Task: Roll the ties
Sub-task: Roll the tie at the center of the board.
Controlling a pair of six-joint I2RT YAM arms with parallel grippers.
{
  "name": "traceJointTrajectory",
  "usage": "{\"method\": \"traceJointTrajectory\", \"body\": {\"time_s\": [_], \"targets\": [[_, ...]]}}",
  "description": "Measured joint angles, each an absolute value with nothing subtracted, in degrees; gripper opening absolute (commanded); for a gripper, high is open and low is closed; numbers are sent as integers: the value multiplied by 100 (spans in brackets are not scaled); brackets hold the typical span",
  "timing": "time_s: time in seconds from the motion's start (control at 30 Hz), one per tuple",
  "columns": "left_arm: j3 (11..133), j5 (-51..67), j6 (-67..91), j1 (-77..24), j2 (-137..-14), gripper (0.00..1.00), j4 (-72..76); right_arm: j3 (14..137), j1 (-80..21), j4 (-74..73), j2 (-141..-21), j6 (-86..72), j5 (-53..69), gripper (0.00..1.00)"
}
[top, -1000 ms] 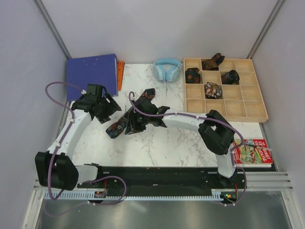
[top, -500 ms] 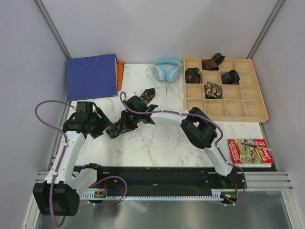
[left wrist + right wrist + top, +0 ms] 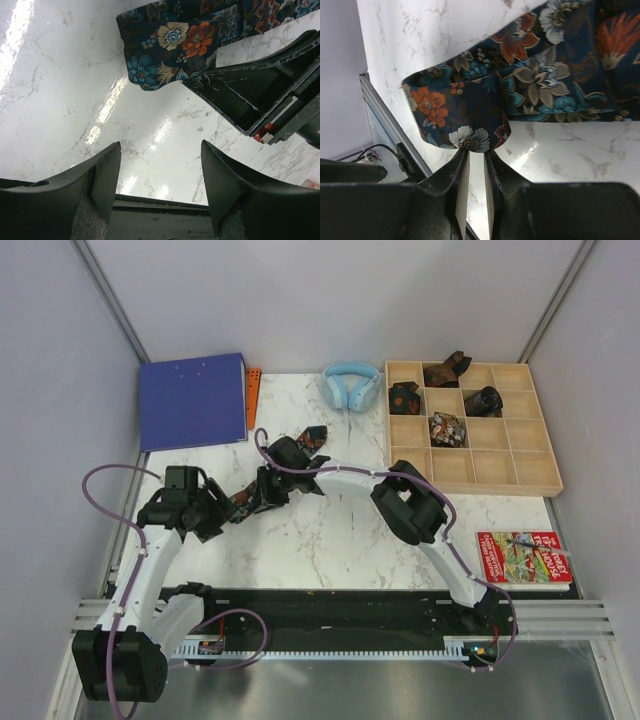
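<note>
Looks partly done: four bundled ties (image 3: pixel 447 428) lodged in compartments of the wooden tray (image 3: pixel 520 475). Leaves one long tie (image 3: pixel 540 85) unrolled on the desk (image 3: pixel 330 540), left of the tray, touched at its folded end by the right gripper (image 3: pixel 476 152), with the left gripper (image 3: pixel 160 145) spread empty beside.

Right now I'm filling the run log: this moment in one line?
right fingers: nearly shut at tie end | left fingers: open, empty | tie: on table

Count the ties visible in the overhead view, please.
5. Four sit in separate compartments of the wooden tray: far tie, left tie, right tie, near tie. The long tie lies on the table, touched by the right pincer. Others may be hidden.
</note>
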State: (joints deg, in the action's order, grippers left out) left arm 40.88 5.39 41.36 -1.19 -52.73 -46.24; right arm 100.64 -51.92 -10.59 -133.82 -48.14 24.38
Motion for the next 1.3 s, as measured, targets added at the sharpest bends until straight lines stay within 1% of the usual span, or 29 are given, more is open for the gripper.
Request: {"method": "traceJointTrajectory", "body": {"time_s": [0.17,0.43,0.63,0.8,1.0,1.13,1.3], "targets": [[3916,567,4235,-119,-5194,70,-4536,10068,-5127,-978,-13563,-4724,2615,27],[3898,460,4305,-119,-4984,70,-4438,10051,-5011,-932,-13526,-4532,2978,30],[3898,285,4320,-117,-4991,70,-4436,9555,-4976,-790,-12805,-4534,3151,32],[3898,123,4383,-91,-5059,71,-4414,9618,-4963,-532,-12556,-4574,3245,33],[3876,-12,4410,-71,-5218,70,-4150,10001,-4950,-508,-12910,-4644,3288,31],[3752,-49,4412,-71,-5356,70,-3896,10366,-4901,-521,-13323,-4696,3321,27],[3618,-67,4410,-71,-5513,69,-3642,10718,-4838,-526,-13736,-4783,3369,26]]}}
